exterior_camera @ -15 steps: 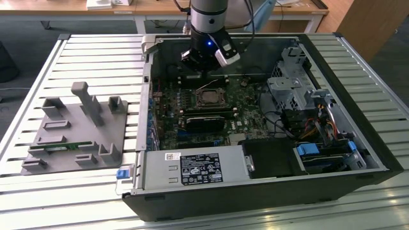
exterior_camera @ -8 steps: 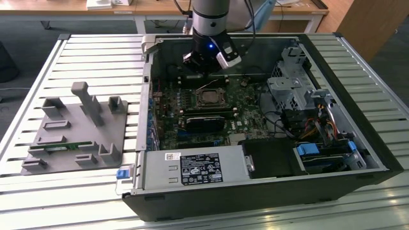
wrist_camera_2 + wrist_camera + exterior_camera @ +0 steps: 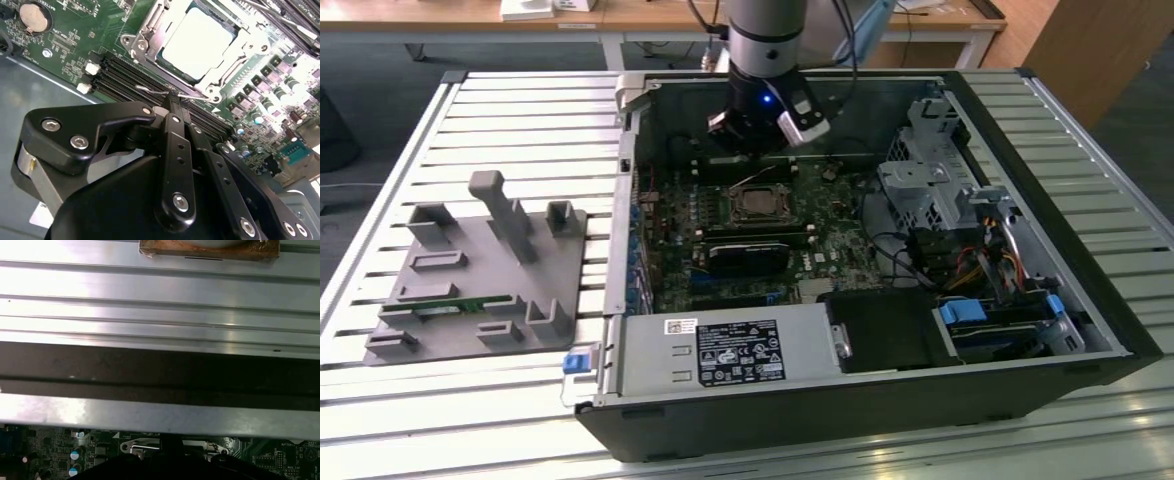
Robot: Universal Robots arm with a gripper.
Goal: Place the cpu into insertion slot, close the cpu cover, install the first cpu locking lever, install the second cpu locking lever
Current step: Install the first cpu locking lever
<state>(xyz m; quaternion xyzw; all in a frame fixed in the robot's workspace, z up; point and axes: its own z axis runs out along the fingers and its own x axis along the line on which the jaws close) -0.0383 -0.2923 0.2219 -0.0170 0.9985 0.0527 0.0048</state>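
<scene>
step: locking lever | cpu (image 3: 197, 42) seated in insertion slot (image 3: 159, 59), cpu cover (image 3: 142, 42) down round it | gripper (image 3: 172, 102) fingers together, tips at wire lever (image 3: 150, 91) by socket edge | tip: push lever low & sideways, hook under tab, don't scrape the board (image 3: 65, 30)

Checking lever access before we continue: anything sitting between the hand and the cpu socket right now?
Nothing visible. In the second wrist view the hand sits at the socket's edge, fingertips at a thin wire lever beside the cpu cover, which lies closed over the cpu. Only black memory slots lie alongside.
</scene>
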